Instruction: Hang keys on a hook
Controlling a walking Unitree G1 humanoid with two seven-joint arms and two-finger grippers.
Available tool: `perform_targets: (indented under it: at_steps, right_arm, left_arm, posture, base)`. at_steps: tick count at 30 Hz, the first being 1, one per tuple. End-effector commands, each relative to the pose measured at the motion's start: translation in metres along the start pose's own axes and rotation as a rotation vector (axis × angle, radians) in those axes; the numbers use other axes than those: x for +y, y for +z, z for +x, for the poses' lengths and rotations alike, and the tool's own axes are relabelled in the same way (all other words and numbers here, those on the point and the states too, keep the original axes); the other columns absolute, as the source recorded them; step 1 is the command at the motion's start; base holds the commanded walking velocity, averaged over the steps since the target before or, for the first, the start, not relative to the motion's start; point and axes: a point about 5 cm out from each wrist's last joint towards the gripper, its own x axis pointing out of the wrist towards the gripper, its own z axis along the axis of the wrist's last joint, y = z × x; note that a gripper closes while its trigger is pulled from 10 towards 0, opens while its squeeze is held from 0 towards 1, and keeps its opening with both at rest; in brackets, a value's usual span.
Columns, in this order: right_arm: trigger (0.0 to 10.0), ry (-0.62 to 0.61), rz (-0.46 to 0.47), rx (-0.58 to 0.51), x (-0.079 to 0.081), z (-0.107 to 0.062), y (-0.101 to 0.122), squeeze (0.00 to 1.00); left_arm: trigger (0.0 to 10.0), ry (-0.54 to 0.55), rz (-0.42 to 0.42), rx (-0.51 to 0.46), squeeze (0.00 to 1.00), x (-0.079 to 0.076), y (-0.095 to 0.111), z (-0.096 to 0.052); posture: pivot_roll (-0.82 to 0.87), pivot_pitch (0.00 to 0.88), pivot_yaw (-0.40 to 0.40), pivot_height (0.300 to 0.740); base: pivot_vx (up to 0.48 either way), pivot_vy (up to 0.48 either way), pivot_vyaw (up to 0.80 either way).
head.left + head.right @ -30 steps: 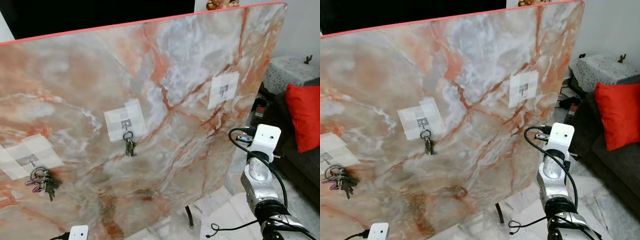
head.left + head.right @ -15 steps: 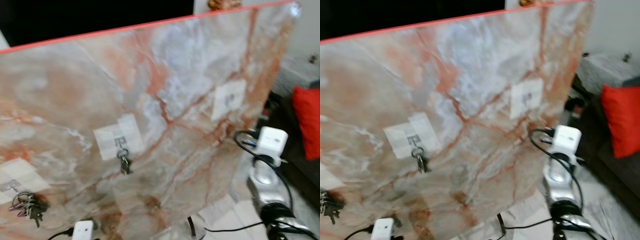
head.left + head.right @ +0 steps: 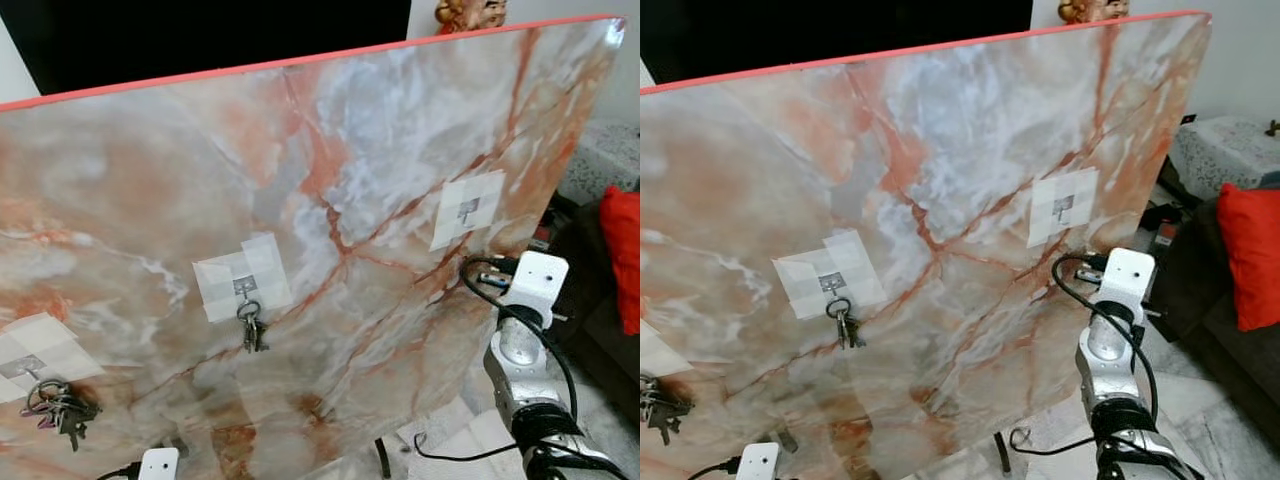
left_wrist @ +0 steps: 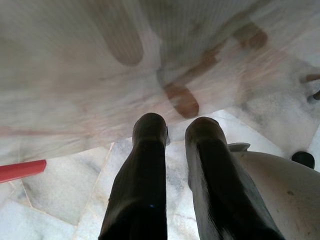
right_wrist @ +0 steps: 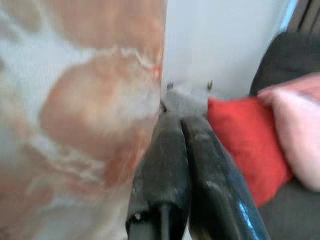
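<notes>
A large marble-patterned board (image 3: pixel 330 140) stands before me with three taped hook patches. A bunch of keys (image 3: pixel 60 408) hangs on the left hook. A smaller set of keys (image 3: pixel 250 328) hangs from the middle hook (image 3: pixel 243 288). The right hook (image 3: pixel 468 208) is bare. My right arm (image 3: pixel 522 345) is raised beside the board's right edge, below that hook. In the right wrist view my right gripper (image 5: pixel 182 122) is shut with nothing in it, close to the board's edge. My left gripper (image 4: pixel 175 125) hangs low over the floor, open and empty.
A red cushion (image 3: pixel 1250 255) lies on a dark sofa to the right. A table with a lace cloth (image 3: pixel 1225 150) stands behind it. The board's black foot (image 3: pixel 382 455) and a loose cable (image 3: pixel 450 455) rest on the pale tiled floor.
The whole picture has shifted with my head's movement and is sharp again. Both sets of keys hang where they were, and the right arm has moved a little.
</notes>
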Motion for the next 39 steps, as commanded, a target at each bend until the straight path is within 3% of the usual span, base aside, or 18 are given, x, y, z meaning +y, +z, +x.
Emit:
perform_targets:
  at_steps: [1, 4, 5, 6, 8, 9, 15, 24, 30, 39]
  right_arm:
    - [10.0, 0.009, -0.065, -0.054, 0.001, -0.004, 0.008, 0.00]
    - [10.0, 0.025, -0.182, -0.099, 0.001, -0.012, 0.013, 0.00]
    - [10.0, 0.025, -0.182, -0.099, 0.001, -0.012, 0.013, 0.00]
    - [10.0, 0.051, -0.248, -0.155, -0.002, -0.021, 0.021, 0.00]
    - [10.0, 0.071, -0.274, -0.184, -0.002, -0.025, 0.025, 0.00]
    - [10.0, 0.135, -0.345, -0.255, -0.001, -0.035, 0.034, 0.00]
    - [10.0, 0.202, -0.454, -0.358, 0.002, -0.052, 0.052, 0.00]
    - [10.0, 0.191, -0.493, -0.353, 0.006, -0.053, 0.061, 0.00]
    - [10.0, 0.277, -0.430, -0.374, 0.013, -0.060, 0.066, 0.00]
    - [10.0, 0.314, -0.422, -0.390, 0.010, -0.066, 0.065, 0.00]
  left_arm:
    - [10.0, -0.005, 0.002, 0.012, 0.00, 0.001, -0.004, -0.001]
    - [10.0, -0.004, 0.002, 0.012, 0.00, 0.001, -0.004, -0.001]
    - [10.0, -0.004, 0.002, 0.012, 0.00, 0.001, -0.004, -0.001]
    - [10.0, -0.003, 0.001, 0.011, 0.00, 0.001, -0.004, -0.001]
    - [10.0, -0.002, 0.001, 0.011, 0.00, 0.001, -0.004, -0.001]
    - [10.0, -0.001, 0.003, 0.010, 0.00, 0.001, -0.004, -0.001]
    - [10.0, -0.004, 0.009, 0.011, 0.00, 0.001, -0.003, -0.001]
    - [10.0, 0.000, 0.005, 0.007, 0.00, 0.002, -0.002, -0.001]
    - [10.0, 0.000, 0.012, 0.009, 0.00, 0.003, -0.003, -0.001]
    - [10.0, 0.001, 0.024, 0.007, 0.00, 0.003, -0.003, -0.001]
  posture:
    - [0.11, 0.000, -0.005, 0.740]
    - [0.12, 0.000, -0.011, 0.740]
    - [0.12, 0.000, -0.011, 0.740]
    - [0.12, 0.000, -0.013, 0.740]
    - [0.11, 0.000, -0.012, 0.740]
    - [0.11, 0.000, -0.009, 0.740]
    - [0.09, 0.000, -0.009, 0.740]
    - [0.10, 0.000, -0.011, 0.740]
    - [0.10, 0.000, -0.006, 0.740]
    - [0.09, 0.000, -0.003, 0.740]
  base:
    - [0.000, 0.000, 0.00]
    - [0.000, 0.000, 0.00]
    - [0.000, 0.000, 0.00]
    - [0.000, 0.000, 0.00]
    - [0.000, 0.000, 0.00]
    - [0.000, 0.000, 0.00]
    - [0.000, 0.000, 0.00]
    - [0.000, 0.000, 0.00]
    - [0.000, 0.000, 0.00]
    - [0.000, 0.000, 0.00]
